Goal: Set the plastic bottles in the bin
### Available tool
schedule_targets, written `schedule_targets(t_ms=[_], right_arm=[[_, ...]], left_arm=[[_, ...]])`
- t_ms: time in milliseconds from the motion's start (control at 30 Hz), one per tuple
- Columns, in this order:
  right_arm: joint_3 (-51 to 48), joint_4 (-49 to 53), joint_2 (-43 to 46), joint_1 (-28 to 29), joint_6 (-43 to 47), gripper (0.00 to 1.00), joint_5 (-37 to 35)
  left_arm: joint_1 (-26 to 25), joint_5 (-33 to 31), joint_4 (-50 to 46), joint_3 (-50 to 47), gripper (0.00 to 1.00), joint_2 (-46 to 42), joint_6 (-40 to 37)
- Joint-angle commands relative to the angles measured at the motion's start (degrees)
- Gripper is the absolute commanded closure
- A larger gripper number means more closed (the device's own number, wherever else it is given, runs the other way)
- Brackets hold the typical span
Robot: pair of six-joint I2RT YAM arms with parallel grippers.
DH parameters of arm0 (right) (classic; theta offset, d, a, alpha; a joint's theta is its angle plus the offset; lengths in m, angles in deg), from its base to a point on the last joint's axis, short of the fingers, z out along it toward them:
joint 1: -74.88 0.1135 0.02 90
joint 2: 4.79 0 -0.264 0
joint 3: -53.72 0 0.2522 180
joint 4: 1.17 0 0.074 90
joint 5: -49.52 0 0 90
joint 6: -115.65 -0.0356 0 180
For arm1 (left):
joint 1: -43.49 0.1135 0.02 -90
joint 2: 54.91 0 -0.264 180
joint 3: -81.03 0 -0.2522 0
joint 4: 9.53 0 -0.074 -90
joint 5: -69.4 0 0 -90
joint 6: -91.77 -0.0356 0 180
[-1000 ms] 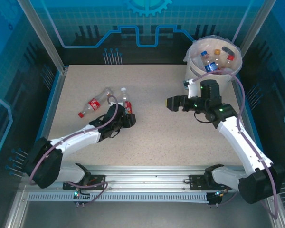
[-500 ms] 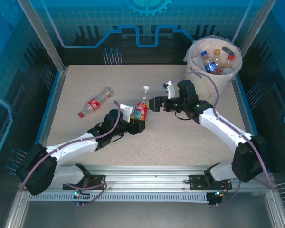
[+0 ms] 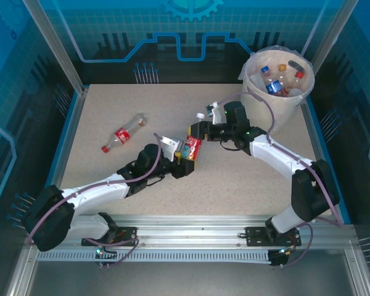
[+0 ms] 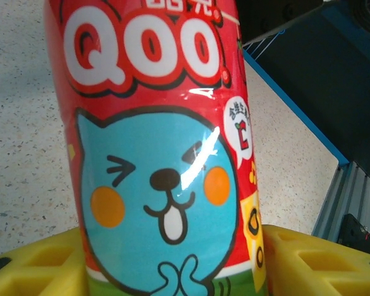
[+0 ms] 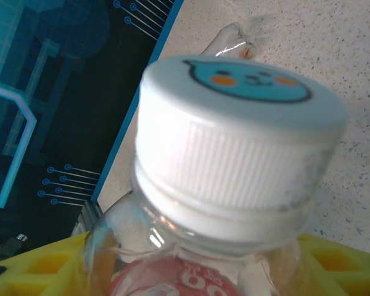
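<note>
Qoo bottle [image 3: 192,147]: tilted, mid-worktop [image 3: 111,105]. Left arm stretched low, left tool [image 3: 185,159] clamped on its lower body. Right arm reaches leftward, right tool [image 3: 199,131] straddling the neck; grip cannot be told.

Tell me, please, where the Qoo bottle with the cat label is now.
In the top view the Qoo bottle is mid-table, tilted between the left gripper at its base and the right gripper at its neck, left of the bin.
</note>
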Motion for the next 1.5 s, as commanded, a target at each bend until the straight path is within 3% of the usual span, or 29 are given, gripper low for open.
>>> schedule_targets(t_ms=[0,133,300,533,700,867,1100,1267,1467], right_arm=[[1.33,-1.53,0.48,0.22,-0.4,0.45,1.43],[1.99,0.07,1.57,0.04,0.86,0.49,0.51],[7.22,5.22,3.02,-1.33,5.74,0.52,-1.23],[24.75,21.34,5.32,-5.75,23.49,0.53,-12.87],[35.91,26.93,7.46,-8.28,36.91,0.56,-34.28],[39.7,21.14,8.99,-10.56,49.82,0.62,-49.85],[39.54,10.43,4.69,-16.24,63.87,0.77,-54.72],[36.23,2.66,0.94,-16.92,76.34,0.88,-58.0],[35.38,-1.49,-5.51,-18.5,84.15,0.91,-61.16]], left_arm=[[-0.71,-0.36,2.3,0.09,0.42,0.48,-1.48],[-0.69,-1.52,1.68,0.01,0.36,0.06,-1.32],[-0.67,-4.05,-0.38,-0.01,0.01,-1.92,-0.16],[-0.64,-5.5,-6.85,-1.22,0.01,-6.18,1.45],[-0.7,-6.35,-9.56,-3.19,0.01,-8.44,2.86],[-0.69,-6.07,-10.27,-3.01,0.01,-7.08,3.28],[-0.67,-2.94,-10.01,0.26,0.01,-2.7,2.88],[-0.64,-2.68,-10.27,0.04,0.01,-2.05,3.07],[-0.65,-2.76,-10.16,-0.6,0.01,-3.03,3.31]])
